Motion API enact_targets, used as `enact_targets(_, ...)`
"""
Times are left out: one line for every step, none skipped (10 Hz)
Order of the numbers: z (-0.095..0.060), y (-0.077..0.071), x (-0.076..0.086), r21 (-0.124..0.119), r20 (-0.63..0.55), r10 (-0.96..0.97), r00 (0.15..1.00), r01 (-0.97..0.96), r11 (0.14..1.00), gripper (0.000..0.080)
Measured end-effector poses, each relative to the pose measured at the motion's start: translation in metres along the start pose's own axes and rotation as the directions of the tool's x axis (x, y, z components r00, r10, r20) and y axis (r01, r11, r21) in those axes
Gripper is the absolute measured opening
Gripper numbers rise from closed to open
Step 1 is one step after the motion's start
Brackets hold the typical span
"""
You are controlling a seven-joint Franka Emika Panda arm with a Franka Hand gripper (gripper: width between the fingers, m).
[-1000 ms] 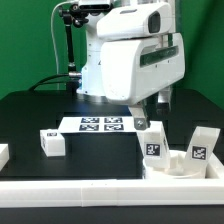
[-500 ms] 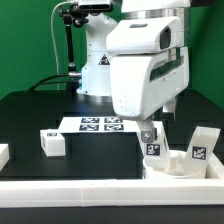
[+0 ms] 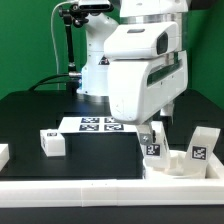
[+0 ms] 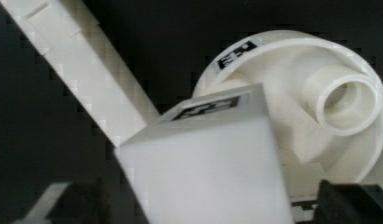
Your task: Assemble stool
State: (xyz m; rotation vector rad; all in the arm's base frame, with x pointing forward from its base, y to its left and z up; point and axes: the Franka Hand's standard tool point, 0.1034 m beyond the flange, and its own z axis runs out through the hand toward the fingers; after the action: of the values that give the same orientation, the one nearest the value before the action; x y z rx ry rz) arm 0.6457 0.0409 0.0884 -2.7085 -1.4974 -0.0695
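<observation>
In the exterior view my gripper point(image 3: 152, 129) is down over an upright white stool leg point(image 3: 153, 144) that stands in the round seat point(image 3: 172, 163). In the wrist view the leg point(image 4: 214, 165) fills the space between my dark fingers point(image 4: 355, 203), with a narrow gap on each side, so the jaws are open around it. The seat point(image 4: 321, 90) with its round socket lies just beyond. A second leg point(image 3: 199, 146) stands at the seat's far side. A third leg point(image 3: 52, 142) lies at the exterior view's left.
The marker board point(image 3: 100, 124) lies behind the gripper near the robot base. A long white rail point(image 3: 100, 196) runs along the front edge and shows diagonally in the wrist view point(image 4: 95, 75). Another white piece point(image 3: 3, 153) sits at the far left edge.
The arm has moved toward the exterior view's right and come down over the upright leg. The leg, seat and other parts have not moved.
</observation>
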Motion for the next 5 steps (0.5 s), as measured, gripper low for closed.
enact_targets(0.0007,-0.0001,-0.0005,0.001,0.001,0.001,1.0,-0.001,1.0,0.0419)
enact_targets(-0.0006,-0.0001,0.0006,0.0,-0.001,0.0,1.0,0.0,1.0,0.0419)
enact_targets(-0.0007,-0.0002,0.0008,0.0,-0.001,0.005,1.0,-0.005,1.0,0.0346)
enact_targets(-0.0007,-0.0002,0.0009,0.0,-0.001,0.033,0.999,-0.033,0.999,0.0346)
enact_targets(-0.0008,-0.0002,0.0009,0.0,-0.001,0.033,0.999,-0.033,0.999,0.0346)
